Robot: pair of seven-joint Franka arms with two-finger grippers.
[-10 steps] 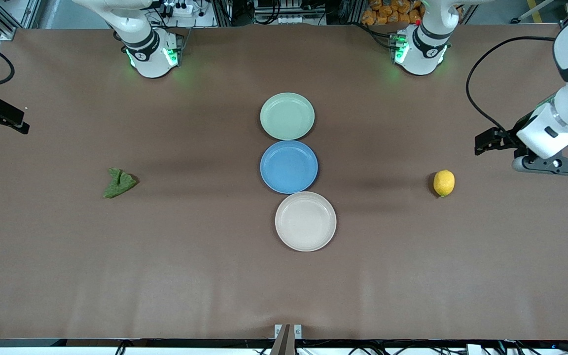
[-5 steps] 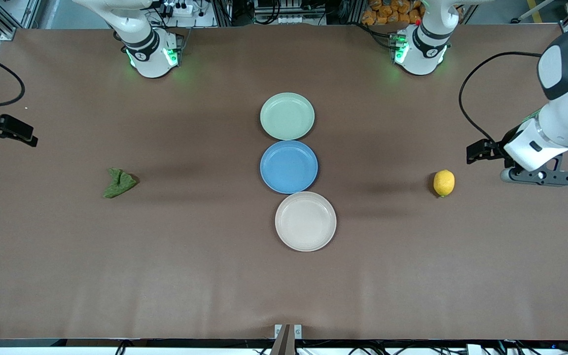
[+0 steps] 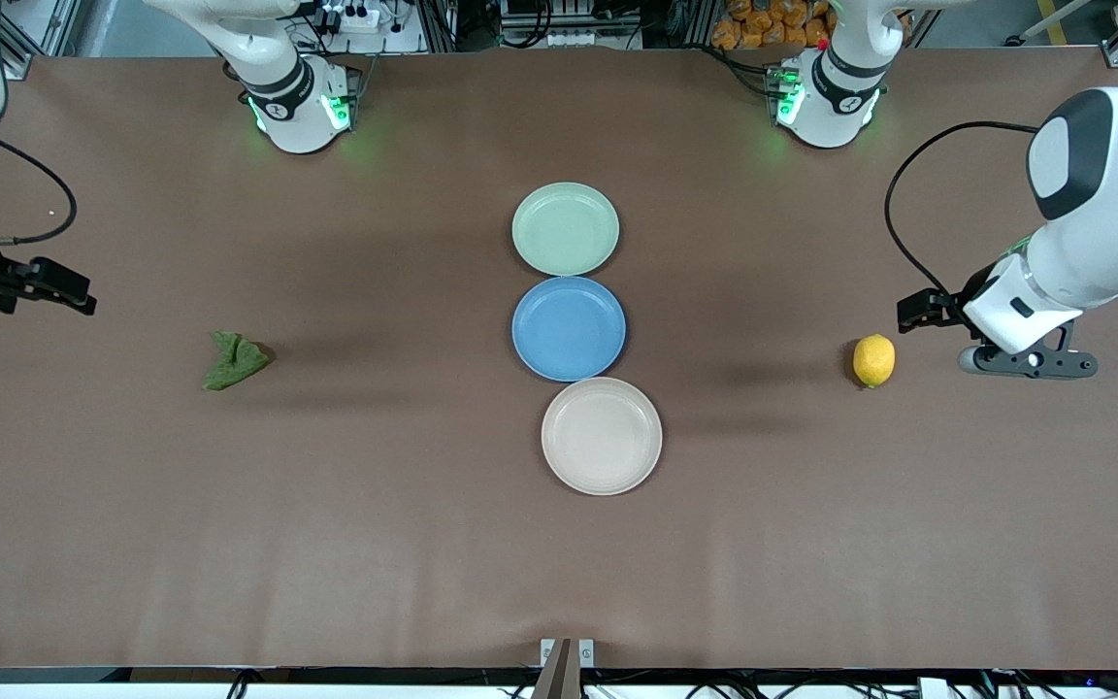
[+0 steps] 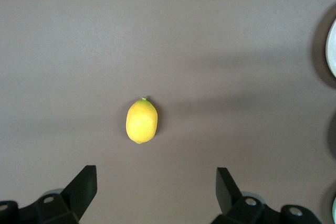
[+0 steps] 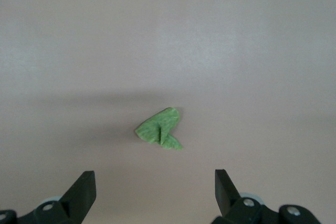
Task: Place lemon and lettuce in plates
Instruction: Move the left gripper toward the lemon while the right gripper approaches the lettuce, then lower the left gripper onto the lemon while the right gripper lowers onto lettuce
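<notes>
The yellow lemon (image 3: 873,360) (image 4: 142,121) lies on the brown table toward the left arm's end. My left gripper (image 3: 920,313) (image 4: 156,172) hangs open over the table just beside it, holding nothing. The dark green lettuce (image 3: 234,361) (image 5: 160,128) lies toward the right arm's end. My right gripper (image 3: 69,291) (image 5: 153,174) is open and empty over the table, some way from the lettuce toward the table's end. In the middle, the mint green plate (image 3: 565,229) is farthest from the front camera and the cream plate (image 3: 602,436) is nearest. Both plates hold nothing.
A blue plate (image 3: 569,328) sits between the two task plates, touching or almost touching each. The two arm bases (image 3: 297,97) (image 3: 826,92) stand along the table edge farthest from the front camera. The brown table (image 3: 559,573) holds nothing else.
Both arms have swung in from the table's ends. The left gripper has come closer to the lemon and the right gripper closer to the lettuce. Lemon, lettuce and plates have not moved.
</notes>
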